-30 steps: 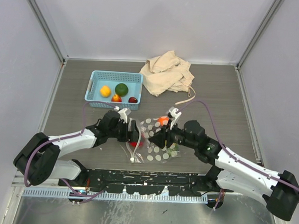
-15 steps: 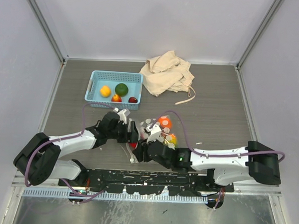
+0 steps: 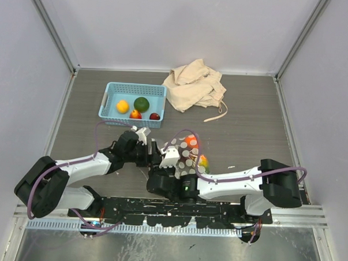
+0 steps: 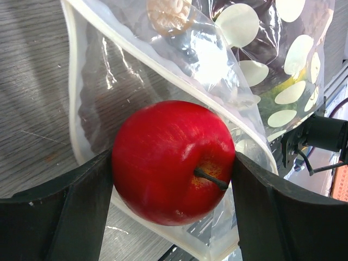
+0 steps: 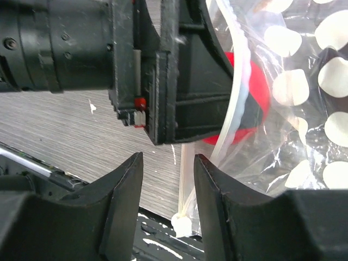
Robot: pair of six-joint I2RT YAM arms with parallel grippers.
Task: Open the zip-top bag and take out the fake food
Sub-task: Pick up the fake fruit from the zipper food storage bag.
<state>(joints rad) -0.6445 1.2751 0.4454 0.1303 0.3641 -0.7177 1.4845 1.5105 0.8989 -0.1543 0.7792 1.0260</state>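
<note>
The zip-top bag (image 3: 183, 155) lies near the table's front, clear with white dots, its mouth open toward my left gripper (image 3: 154, 155). That gripper (image 4: 173, 163) is shut on a red apple (image 4: 163, 147) at the bag's mouth. An orange piece of fake food (image 3: 189, 141) and a yellow-green one (image 3: 202, 162) are still inside the bag. My right gripper (image 5: 167, 160) hangs open just in front of the left one. The bag's white zip strip (image 5: 184, 179) lies on the table beyond its gap, and nothing is held. The apple (image 5: 258, 89) shows red through the plastic.
A light blue basket (image 3: 109, 99) at the back left holds a yellow fruit (image 3: 122, 106), a green one (image 3: 141, 103), a red one (image 3: 135, 114) and a maroon one (image 3: 155, 116). A beige cloth bag (image 3: 194, 85) lies at the back centre. The black base rail (image 3: 170, 208) runs along the near edge.
My right arm has swung from the bag's right side round to its front, ending beside the left gripper. The left gripper has stayed put with the apple.
</note>
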